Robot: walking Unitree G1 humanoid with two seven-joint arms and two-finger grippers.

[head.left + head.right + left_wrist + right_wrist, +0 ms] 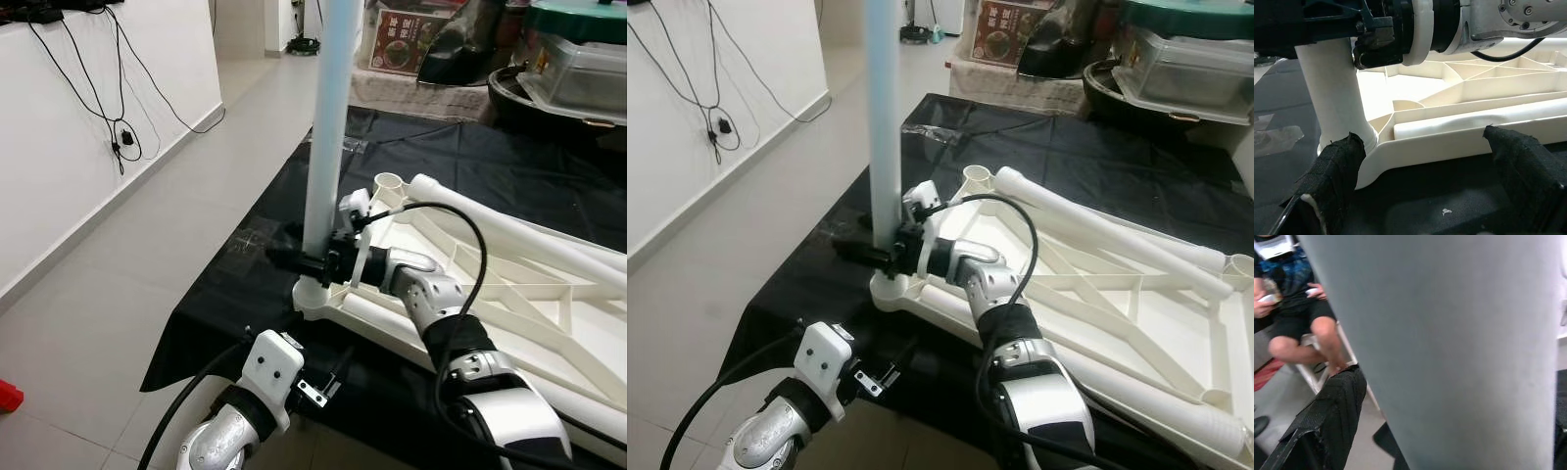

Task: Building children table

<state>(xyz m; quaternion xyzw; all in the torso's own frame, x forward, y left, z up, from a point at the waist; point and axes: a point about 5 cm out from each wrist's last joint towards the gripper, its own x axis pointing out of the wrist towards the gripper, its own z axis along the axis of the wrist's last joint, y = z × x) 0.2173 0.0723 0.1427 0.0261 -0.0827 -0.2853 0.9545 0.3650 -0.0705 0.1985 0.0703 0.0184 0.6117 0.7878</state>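
Observation:
A white children's table top (509,294) lies upside down on a black cloth. One pale table leg (323,117) stands upright in its near left corner socket (312,294). My right gripper (309,262) is open around this leg just above the socket; the leg (1449,352) is very close in the right wrist view, beside one black finger (1337,411). A second leg (509,225) lies across the table top. My left gripper (1425,152) is open, low in front of the table's corner, with its fingers (1337,161) apart and holding nothing.
The black cloth (245,264) covers a work table under the table top. A white wall with hanging cables (118,127) runs along the left. Boxes and containers (578,59) stand at the back right. A person (1298,308) sits beyond the leg. A red object (8,395) lies on the floor.

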